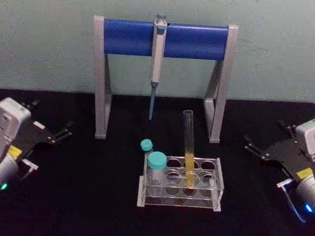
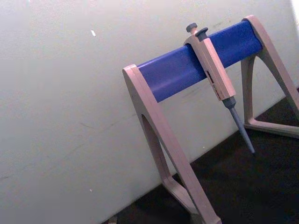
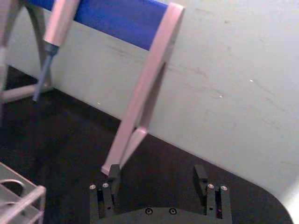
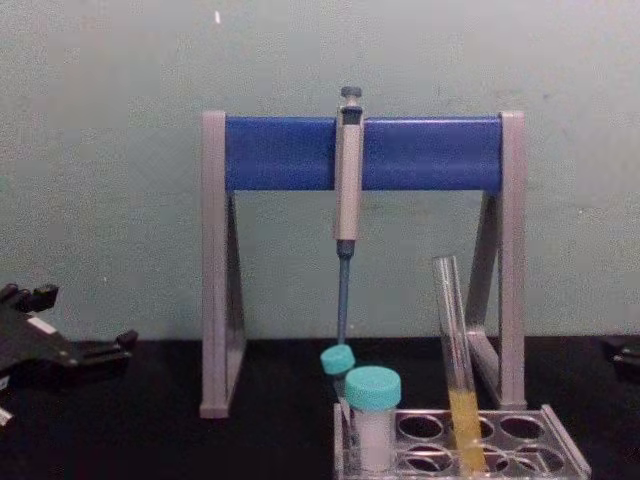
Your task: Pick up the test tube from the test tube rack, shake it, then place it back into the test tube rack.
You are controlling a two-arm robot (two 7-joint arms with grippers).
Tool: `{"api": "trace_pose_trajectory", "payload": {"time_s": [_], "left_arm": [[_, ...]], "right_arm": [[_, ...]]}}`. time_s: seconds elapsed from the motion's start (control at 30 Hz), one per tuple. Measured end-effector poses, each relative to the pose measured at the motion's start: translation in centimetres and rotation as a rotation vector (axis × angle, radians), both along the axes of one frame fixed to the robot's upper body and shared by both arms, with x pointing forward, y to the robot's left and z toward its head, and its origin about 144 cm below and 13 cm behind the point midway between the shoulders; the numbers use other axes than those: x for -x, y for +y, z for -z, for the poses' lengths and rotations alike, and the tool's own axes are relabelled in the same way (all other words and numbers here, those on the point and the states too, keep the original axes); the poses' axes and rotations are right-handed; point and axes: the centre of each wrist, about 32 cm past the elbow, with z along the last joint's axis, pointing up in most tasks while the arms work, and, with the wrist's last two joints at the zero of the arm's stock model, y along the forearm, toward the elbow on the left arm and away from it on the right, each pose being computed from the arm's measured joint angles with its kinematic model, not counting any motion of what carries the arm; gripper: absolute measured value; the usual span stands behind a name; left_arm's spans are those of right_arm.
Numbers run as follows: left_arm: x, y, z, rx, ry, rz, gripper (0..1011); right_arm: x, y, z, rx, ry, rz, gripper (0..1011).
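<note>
The test tube point(image 1: 188, 148), tall clear glass with yellow liquid in its lower part, stands leaning slightly in the clear test tube rack point(image 1: 179, 200) at the table's middle front. In the chest view the test tube point(image 4: 455, 360) rises from the rack point(image 4: 562, 442). My left gripper point(image 1: 51, 117) rests open at the far left, well away from the rack, and appears as the left gripper point(image 4: 82, 318) at the chest view's left edge. At the far right, my right gripper point(image 1: 265, 134) is open and holds nothing; the right gripper point(image 3: 156, 175) points toward the wall. A rack corner point(image 3: 23, 196) shows beside it.
Two teal-capped tubes point(image 1: 157, 163) point(image 1: 146, 146) stand in the rack's left holes. Behind the rack is a grey-and-blue pipette stand point(image 1: 126, 36) with a pipette point(image 1: 157, 57) hanging from its bar. Black tabletop point(image 1: 84, 200) lies between the grippers and the rack.
</note>
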Motion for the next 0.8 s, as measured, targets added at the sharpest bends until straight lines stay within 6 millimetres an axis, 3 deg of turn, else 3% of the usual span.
{"api": "trace_pose_trajectory", "payload": {"time_s": [0.8], "left_arm": [[0.0,0.0,0.0,0.000,0.000,0.000,1010]], "right_arm": [[-0.1,2.5,-3.5,-0.236,0.195,-0.318,1000]]}}
